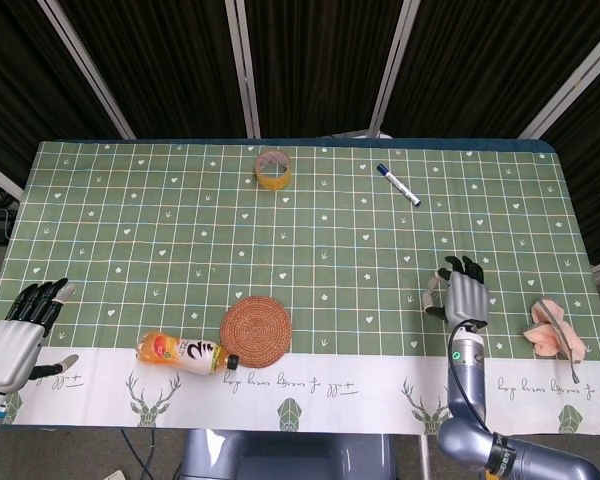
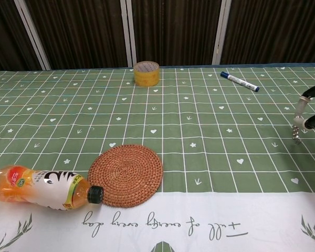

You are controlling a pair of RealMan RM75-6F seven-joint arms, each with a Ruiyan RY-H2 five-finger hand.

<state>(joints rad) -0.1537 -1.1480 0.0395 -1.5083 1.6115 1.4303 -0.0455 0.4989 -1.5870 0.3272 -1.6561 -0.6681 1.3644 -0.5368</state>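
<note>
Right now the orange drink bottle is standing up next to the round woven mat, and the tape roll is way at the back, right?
Not quite. The orange drink bottle is lying on its side, not standing up; the chest view shows it flat with its black cap pointing at the round woven mat. The rest holds: it is next to the mat, and the tape roll is at the back.

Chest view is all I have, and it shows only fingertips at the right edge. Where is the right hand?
Observer: The right hand is over the green cloth, front right, thumb and index finger pinched together, holding a small silvery thing.
Operator: Anything beside it?
Observer: A crumpled pink thing lies to its right, apart from it.
Operator: And the left hand?
Observer: The left hand is at the cloth's front left corner, holding nothing, left of the orange bottle.
</note>
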